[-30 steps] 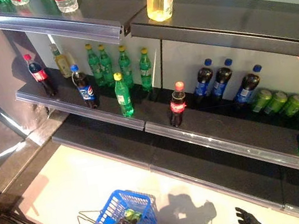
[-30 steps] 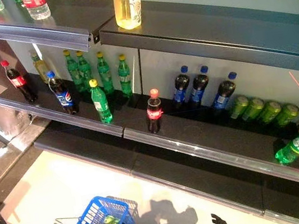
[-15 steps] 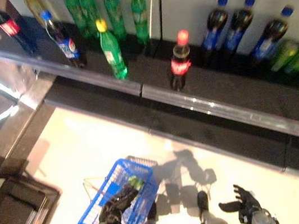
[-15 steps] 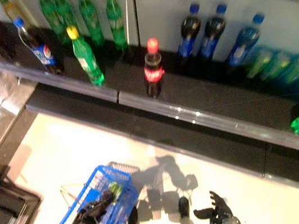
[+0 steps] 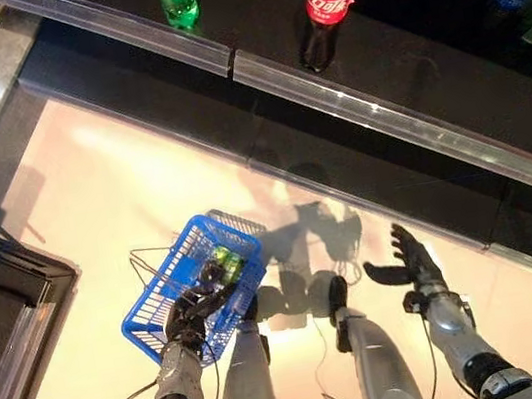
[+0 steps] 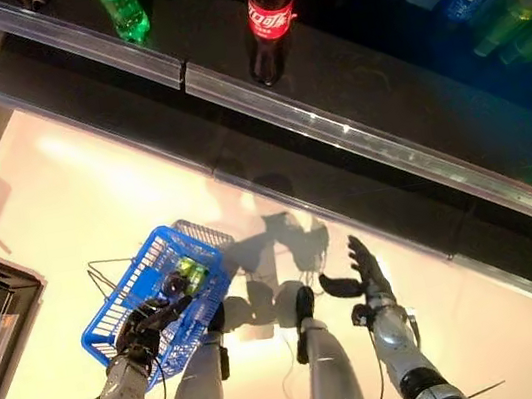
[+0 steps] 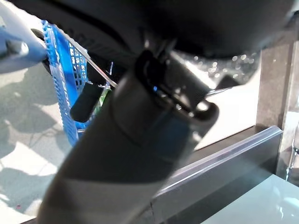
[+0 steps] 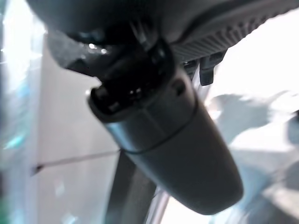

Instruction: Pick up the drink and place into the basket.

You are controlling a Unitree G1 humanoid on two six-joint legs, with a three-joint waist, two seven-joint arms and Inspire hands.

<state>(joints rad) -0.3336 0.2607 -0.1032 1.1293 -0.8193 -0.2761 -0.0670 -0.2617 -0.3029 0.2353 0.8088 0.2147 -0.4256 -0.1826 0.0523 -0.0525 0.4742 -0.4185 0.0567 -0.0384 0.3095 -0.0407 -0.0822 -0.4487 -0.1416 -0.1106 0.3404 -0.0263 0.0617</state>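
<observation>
While the left hand [image 5: 194, 310] curls round the wire handle of the basket [image 5: 158, 296], a green drink [image 5: 225, 261] already lies inside, just past its fingers. The right hand [image 5: 409, 260] hangs spread and empty. Farther off, the shelf [image 5: 406, 127] has slid upward (the head tipped down), its cola [image 5: 326, 0] untouched and not yet in the basket.

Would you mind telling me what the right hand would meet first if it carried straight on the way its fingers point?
Probably the dark base ledge under the shelf: the open right hand points towards it over bare floor, though depth is unclear.
</observation>
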